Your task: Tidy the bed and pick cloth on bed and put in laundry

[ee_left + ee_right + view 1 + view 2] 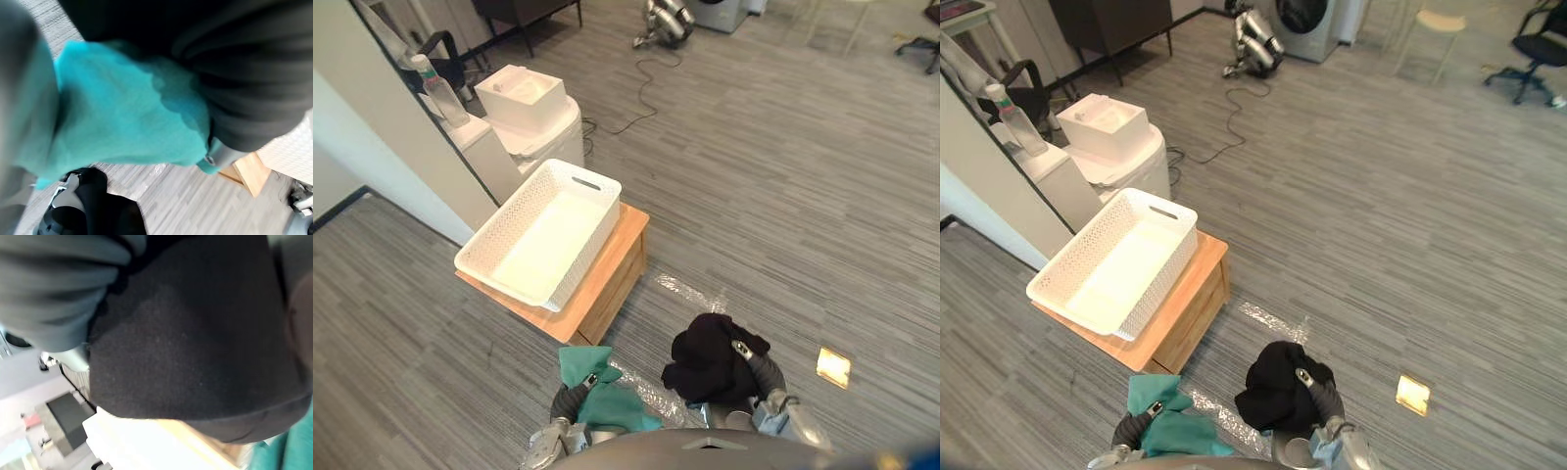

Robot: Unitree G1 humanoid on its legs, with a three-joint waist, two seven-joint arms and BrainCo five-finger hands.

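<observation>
Your left hand [590, 380] is closed on a teal cloth [610, 403]. One dark-tipped finger clamps over the top of the bunch and the rest are buried in the fabric. In the left wrist view the same cloth drapes across the hand between the fingers.

Your right hand [745, 353] grips a black cloth [703, 358] in much the same way, with one finger pressed over the crumpled bundle. In the right wrist view the black fabric lies right in front of the hand.

Both cloths hang above the grey floor [783, 176], side by side and just apart, with the teal one on your left.

Ahead of them stands a low wooden bench [615, 266]. A white laundry basket [590, 257] sits on it at an angle and covers most of the top, leaving a bare strip along the bench's right edge. The teal cloth is near the bench's near corner, and neither cloth touches the bench or the basket.

Beyond the basket stands a white bin [536, 116], with a bottle [438, 90] on a ledge beside it.
</observation>
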